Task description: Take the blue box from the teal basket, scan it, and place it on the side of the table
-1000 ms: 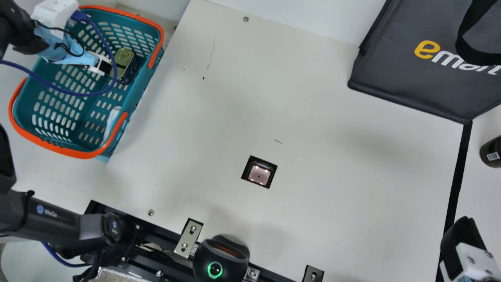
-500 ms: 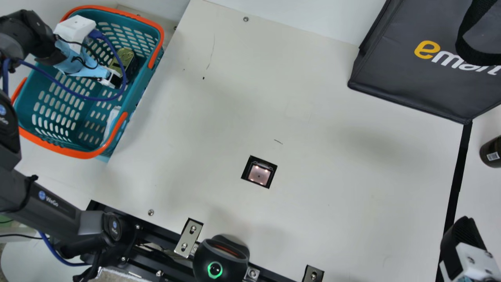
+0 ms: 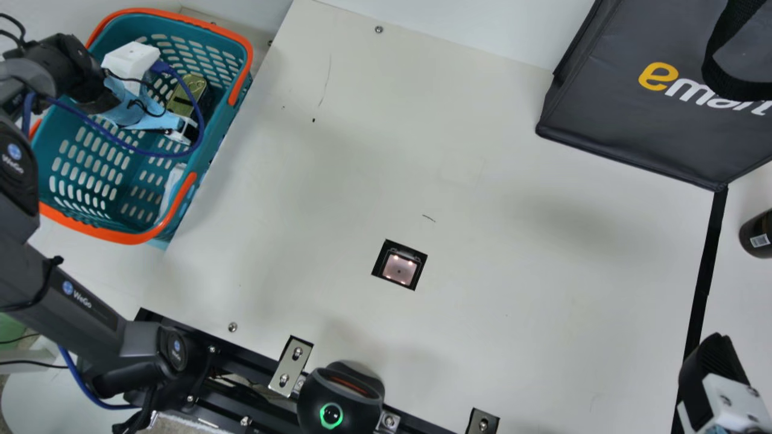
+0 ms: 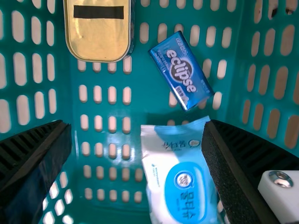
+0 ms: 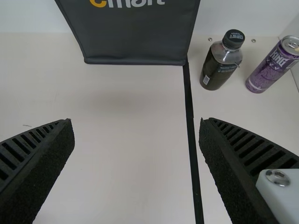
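1. Left gripper (image 3: pixel 192 130): at the teal basket (image 3: pixel 218 126), main view upper left, fingers wide open.
2. Blue box (image 4: pixel 181 70)'s in there, left wrist view upper middle.
3. Right gripper (image 3: pixel 713 357): main view lower right, also open.

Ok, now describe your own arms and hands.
My left arm is dark grey and black, with rounded joints, small blue-and-white round logos and white lettering. Near its end are a light blue section and a boxy white housing, with a looping blue cable and thin black wires. My left hand and right hand each have two black ribbed fingers and a white, screwed mount.
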You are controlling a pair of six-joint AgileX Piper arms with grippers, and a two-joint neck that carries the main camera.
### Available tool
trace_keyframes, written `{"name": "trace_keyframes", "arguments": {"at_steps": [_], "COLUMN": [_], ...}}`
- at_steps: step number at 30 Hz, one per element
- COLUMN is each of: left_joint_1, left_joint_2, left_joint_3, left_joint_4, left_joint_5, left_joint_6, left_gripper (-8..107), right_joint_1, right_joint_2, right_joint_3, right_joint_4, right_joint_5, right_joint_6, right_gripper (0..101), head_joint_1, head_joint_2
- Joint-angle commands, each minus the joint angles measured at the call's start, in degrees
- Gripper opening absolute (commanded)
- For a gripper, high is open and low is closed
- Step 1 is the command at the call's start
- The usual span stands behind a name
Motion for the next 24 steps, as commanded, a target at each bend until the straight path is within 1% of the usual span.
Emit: {"name": "trace_keyframes", "arguments": {"at_steps": [1,14,19,24], "left_joint_1": [-0.1,-2.1,-2.9,-4.0], "left_joint_2": [0.5,1.7,2.3,3.6], "left_joint_3": [0.2,2.9,3.1,3.1], "left_joint_4": [-0.7,-5.0,-5.4,-5.2], "left_joint_5": [-0.6,-6.5,-8.0,-9.2], "left_joint_6": [-3.1,-22.5,-27.9,-31.2], "left_gripper": [90,90,90,90], "right_joint_1": [0.0,0.0,0.0,0.0], "right_joint_2": [0.0,0.0,0.0,0.0], "right_joint_3": [0.0,0.0,0.0,0.0], "right_joint_4": [0.0,0.0,0.0,0.0], "right_joint_5": [0.0,-0.1,-0.1,-0.1], "right_joint_6": [0.0,0.0,0.0,0.0], "right_gripper": [95,95,95,95], "head_joint_1": [-1.7,-1.7,-1.7,-1.7], "head_joint_2": [0.2,0.2,0.2,0.2]}}
